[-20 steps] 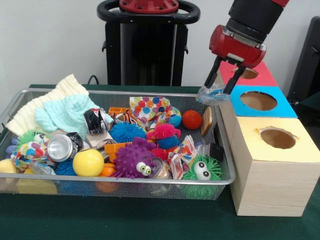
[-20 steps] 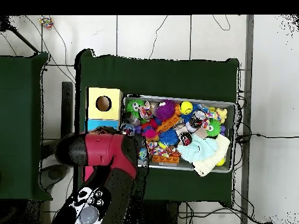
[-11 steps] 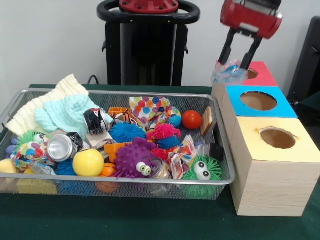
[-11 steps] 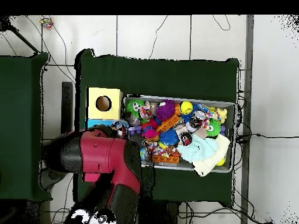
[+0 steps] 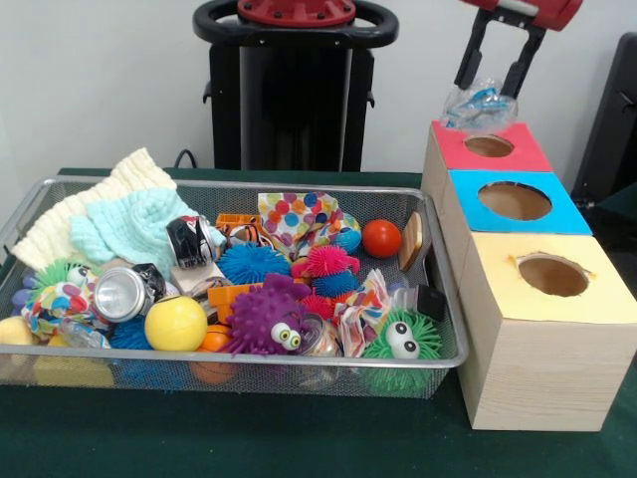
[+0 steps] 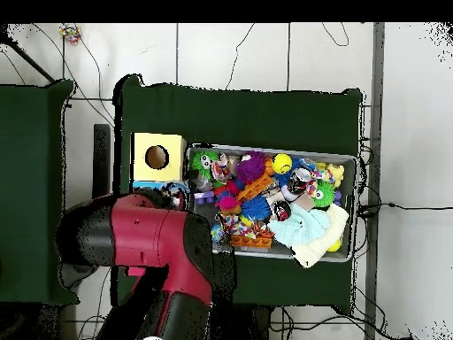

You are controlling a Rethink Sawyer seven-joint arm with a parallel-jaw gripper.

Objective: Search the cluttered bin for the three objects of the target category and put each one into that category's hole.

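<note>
While the gripper [image 5: 495,88] hangs high at the top right of the front view, its two black fingers [image 5: 468,62] are pinched on a crumpled clear plastic bag with blue print [image 5: 479,105], held in the air high above the blue-topped box. The red box is the farthest of three wooden boxes in a row right of the bin; the blue-topped box [image 5: 562,207] sits in the middle and the yellow-topped box [image 5: 537,329] nearest, each with a round hole in its lid. The wire mesh bin [image 5: 249,356] on the green tablecloth [image 5: 299,438] holds the clutter: a cream knitted cloth [image 5: 70,214] and a mint knitted cloth [image 5: 134,227] at far left, a crushed silver can [image 5: 121,293], a yellow ball [image 5: 176,323], a purple spiky ball with eyes [image 5: 264,321], a green spiky ball with an eye [image 5: 401,339], a red ball [image 5: 381,238] and a polka-dot wrapper [image 5: 299,213]. In the overhead view the red arm [image 6: 159,243] covers the red box and most of the blue one; the gripper itself is hidden under it.
</note>
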